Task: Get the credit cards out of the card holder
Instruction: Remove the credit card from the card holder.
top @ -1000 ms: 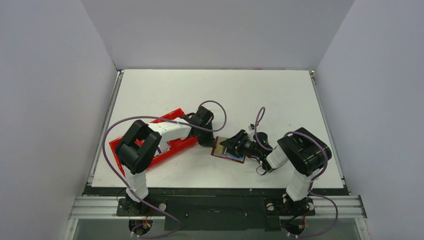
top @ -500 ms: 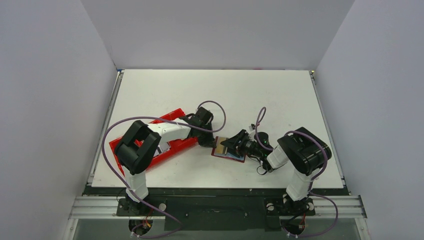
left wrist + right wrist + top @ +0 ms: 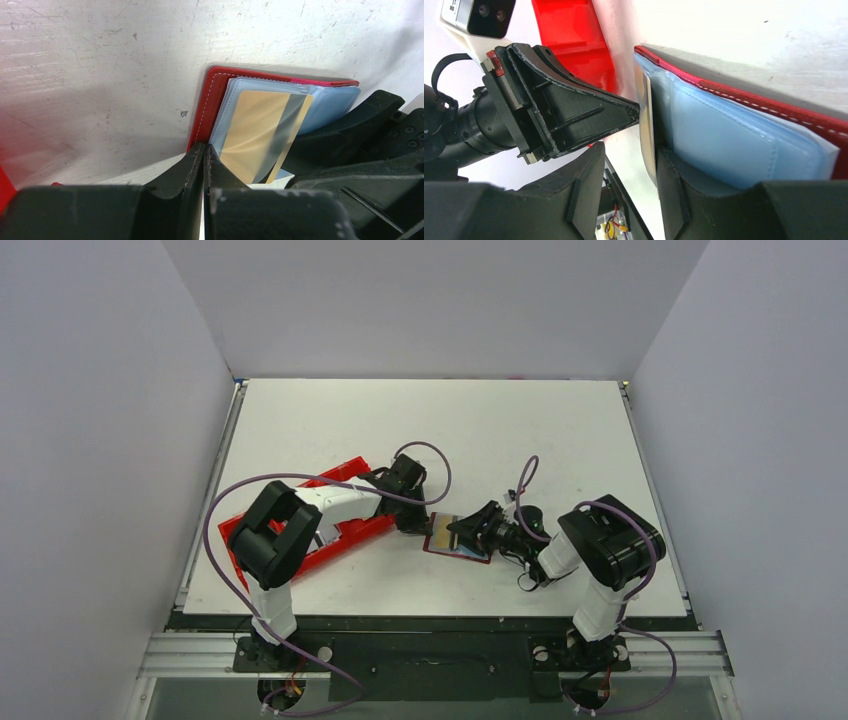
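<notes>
Near the middle of the white counter, the dark-red holder is lying open and flat, with its grey-blue pockets facing up. A gold card with a dark stripe is showing at the end of the holder nearest the left hand. That hand is clenched with nothing between its fingers, and its tips are resting against the holder's red edge. The right hand is reaching in from the opposite side. Its fingers are standing partly apart and straddling the card's edge. A gap is showing beside one finger, so it is not grasping. A red tray is lying under the left arm.
</notes>
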{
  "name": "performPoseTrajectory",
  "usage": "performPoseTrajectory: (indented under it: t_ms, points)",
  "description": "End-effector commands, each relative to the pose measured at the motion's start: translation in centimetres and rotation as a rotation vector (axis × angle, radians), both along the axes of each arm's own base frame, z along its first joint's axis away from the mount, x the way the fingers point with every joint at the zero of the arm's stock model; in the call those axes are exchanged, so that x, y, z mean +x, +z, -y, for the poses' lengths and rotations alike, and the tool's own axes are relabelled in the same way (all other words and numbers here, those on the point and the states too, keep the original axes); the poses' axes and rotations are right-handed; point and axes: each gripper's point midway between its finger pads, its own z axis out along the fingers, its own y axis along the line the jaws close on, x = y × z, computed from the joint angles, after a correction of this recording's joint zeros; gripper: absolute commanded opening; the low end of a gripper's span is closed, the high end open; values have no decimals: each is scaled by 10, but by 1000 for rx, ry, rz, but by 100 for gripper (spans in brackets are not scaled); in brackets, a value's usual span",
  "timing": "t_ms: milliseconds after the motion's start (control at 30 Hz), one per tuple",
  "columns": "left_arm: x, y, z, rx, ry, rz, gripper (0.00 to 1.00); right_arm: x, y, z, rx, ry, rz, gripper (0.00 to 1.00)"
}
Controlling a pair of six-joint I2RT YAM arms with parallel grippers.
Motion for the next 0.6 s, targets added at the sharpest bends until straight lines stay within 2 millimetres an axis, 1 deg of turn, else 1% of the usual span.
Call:
performPoseTrajectory:
  t_ms: [0, 200, 267, 567]
  points:
    - [-33, -60, -60, 279, 18, -112, 0, 6, 4, 10, -18, -38, 55, 36]
    - [-32, -59, -59, 277, 16, -110, 0, 5, 3, 10, -14, -39, 52, 24]
    - [-32, -60, -59, 277, 16, -111, 0, 5, 2, 11, -15, -40, 52, 21]
    - [-32, -59, -59, 277, 16, -111, 0, 4, 2, 12, -13, -49, 51, 18]
